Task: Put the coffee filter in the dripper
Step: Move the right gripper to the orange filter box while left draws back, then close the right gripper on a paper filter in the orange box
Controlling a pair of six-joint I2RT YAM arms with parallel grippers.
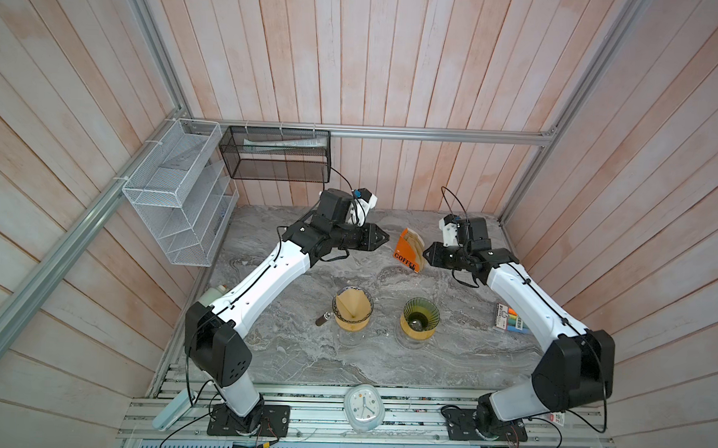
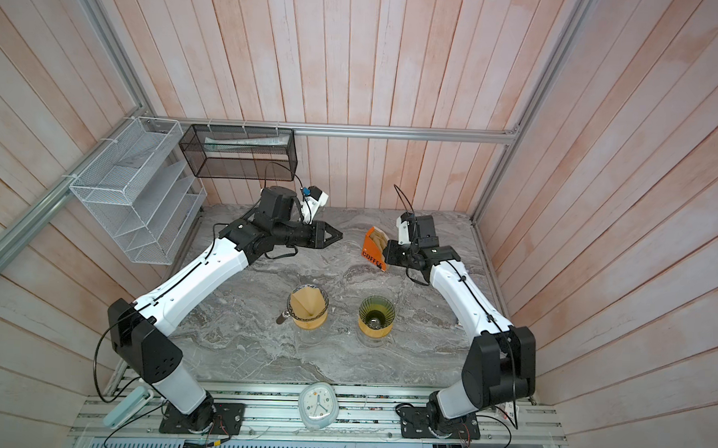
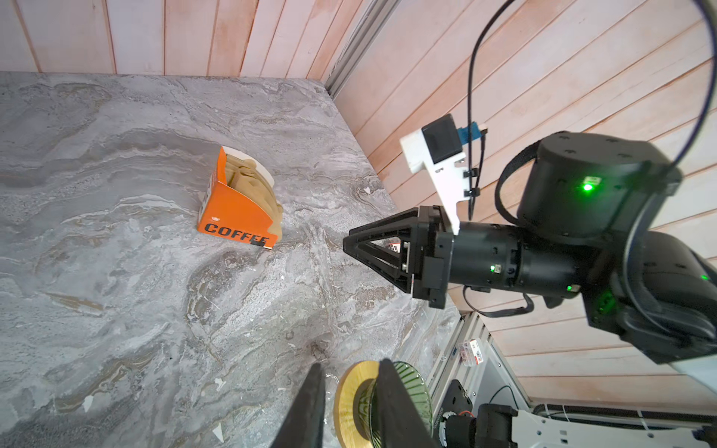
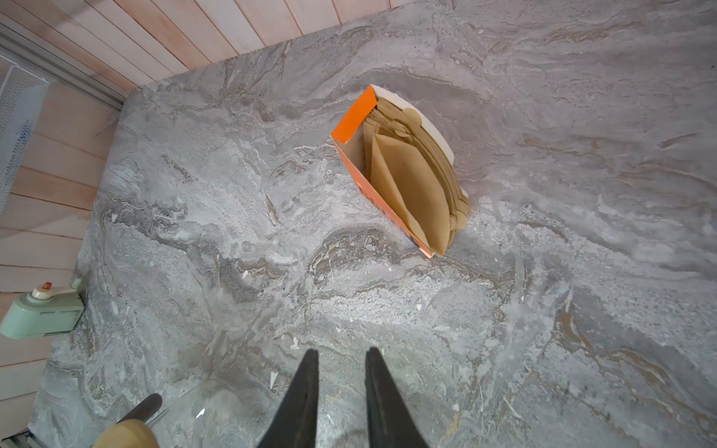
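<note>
On the marble bench (image 1: 301, 355), an orange "COFFEE" filter box (image 1: 406, 252) stands near the far edge, right of the middle, with a stack of brown paper filters (image 4: 411, 182) upright inside it. The left gripper (image 1: 386, 236) hangs just left of the box. The right gripper (image 1: 426, 253) points at the box from the right, close but not touching. Both have their jaws a narrow gap apart and hold nothing. At the bench's middle two drippers stand side by side. The handled glass dripper (image 1: 352, 320) on the left has a coffee filter (image 1: 351, 306) seated in it, and the green dripper (image 1: 421, 317) holds none.
</note>
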